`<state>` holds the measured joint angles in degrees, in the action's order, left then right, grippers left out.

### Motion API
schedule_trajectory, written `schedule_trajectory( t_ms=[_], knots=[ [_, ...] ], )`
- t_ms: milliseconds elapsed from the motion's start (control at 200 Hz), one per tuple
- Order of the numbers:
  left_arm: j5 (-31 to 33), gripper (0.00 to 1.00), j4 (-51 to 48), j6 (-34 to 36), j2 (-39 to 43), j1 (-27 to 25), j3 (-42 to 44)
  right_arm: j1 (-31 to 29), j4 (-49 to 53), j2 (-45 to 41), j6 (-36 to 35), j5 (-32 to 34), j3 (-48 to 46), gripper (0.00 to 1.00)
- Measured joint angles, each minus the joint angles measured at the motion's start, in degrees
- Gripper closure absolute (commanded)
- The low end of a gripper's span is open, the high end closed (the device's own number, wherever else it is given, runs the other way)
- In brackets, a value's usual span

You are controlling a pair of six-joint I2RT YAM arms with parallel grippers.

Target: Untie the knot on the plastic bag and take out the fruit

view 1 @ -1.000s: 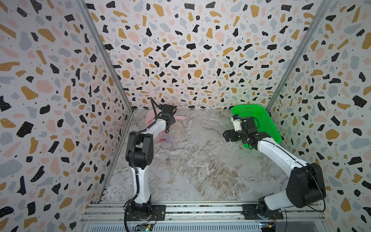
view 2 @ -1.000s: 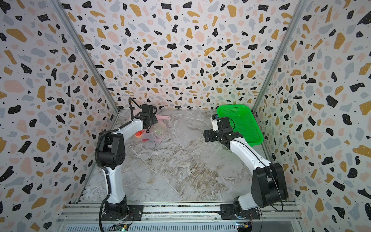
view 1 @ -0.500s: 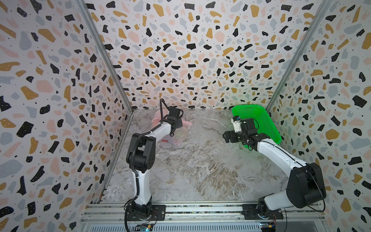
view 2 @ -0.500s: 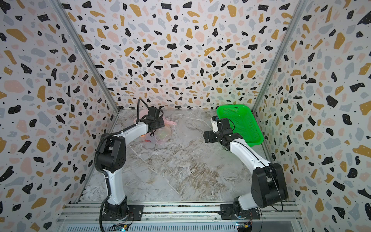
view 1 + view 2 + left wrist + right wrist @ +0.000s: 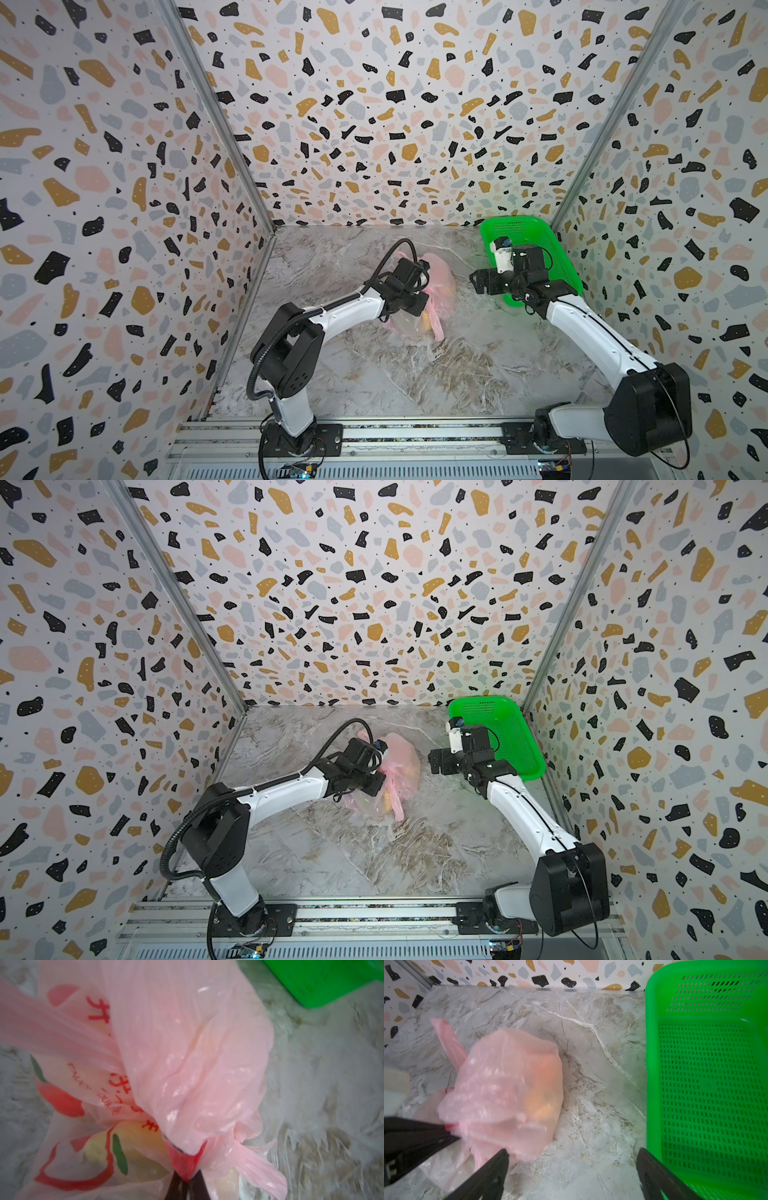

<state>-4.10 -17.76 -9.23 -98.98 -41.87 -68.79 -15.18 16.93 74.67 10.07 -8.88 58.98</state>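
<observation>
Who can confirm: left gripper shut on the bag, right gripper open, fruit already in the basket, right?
One thing is off: the basket is empty, as the right wrist view shows; the fruit sits inside the bag. The rest holds: left gripper shut on the bag, right gripper open.

Both arms look alike to me. Left arm [image 5: 349, 307] and right arm [image 5: 590, 332]: white tube links, chunky black joint housings. Ribbed black hose [image 5: 249, 382] at the left shoulder, thinner black cable [image 5: 400, 240] over its wrist. White camera block [image 5: 500, 257] on the right wrist. Right gripper [image 5: 573, 1150]: black, tapered fingers. Black bases sit on a silver slotted rail [image 5: 415, 434].
</observation>
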Motion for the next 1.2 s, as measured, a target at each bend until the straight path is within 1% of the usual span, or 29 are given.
schedule_trajectory(
  t_ms=[35,75,120,165,185,220,240,380,581,711,821,886,1026,1196],
  knots=[
    [-0.22,0.99,-1.01,0.90,1.36,-0.72,1.40,0.37,0.31,-0.83,0.00,-0.28,0.00,0.03],
    [-0.26,0.95,-1.97,1.62,2.86,-1.20,3.02,0.63,0.70,-1.81,0.02,-0.61,0.00,0.03],
    [0.20,0.85,-2.82,2.36,4.76,-1.44,5.03,0.66,0.94,-2.78,0.02,-1.05,-0.09,0.03],
    [0.98,0.80,-3.50,2.86,6.43,-1.40,6.58,0.66,1.11,-3.61,0.02,-1.55,-0.35,0.03],
    [1.53,0.76,-3.78,2.84,7.13,-1.36,7.21,0.66,1.14,-3.98,0.02,-1.86,-0.55,0.03],
    [2.32,0.66,-4.26,3.08,8.15,-1.31,7.98,0.66,1.18,-4.48,0.02,-2.19,-0.94,0.03],
    [2.86,0.61,-4.48,3.26,8.59,-1.31,8.22,0.66,1.27,-4.72,0.02,-2.40,-1.20,0.03],
    [5.46,0.42,-4.79,3.69,11.23,-1.27,8.39,0.66,2.12,-5.16,-0.20,-4.46,-2.67,0.03],
    [6.32,0.26,-4.63,4.13,17.00,-1.27,8.46,-0.13,3.23,-5.88,-2.29,-8.24,-2.93,0.03],
    [3.85,0.16,-3.96,4.98,23.02,-1.27,10.25,-3.63,5.07,-6.58,-4.74,-9.60,-2.23,0.03],
    [0.81,0.15,-2.51,6.47,28.06,-1.29,14.49,-6.62,6.47,-6.62,-6.62,-10.03,-1.33,0.03],
    [-0.17,0.15,-2.51,7.85,29.09,-1.29,16.61,-7.74,7.10,-6.80,-7.72,-10.27,-1.27,0.03],
    [0.00,0.14,-2.78,10.78,27.28,-1.31,19.19,-8.85,8.76,-7.02,-10.34,-10.38,-1.16,0.03],
    [0.81,0.13,-1.53,12.90,24.55,-1.31,19.37,-10.14,9.94,-7.08,-12.94,-10.01,-0.39,0.03]
  ],
)
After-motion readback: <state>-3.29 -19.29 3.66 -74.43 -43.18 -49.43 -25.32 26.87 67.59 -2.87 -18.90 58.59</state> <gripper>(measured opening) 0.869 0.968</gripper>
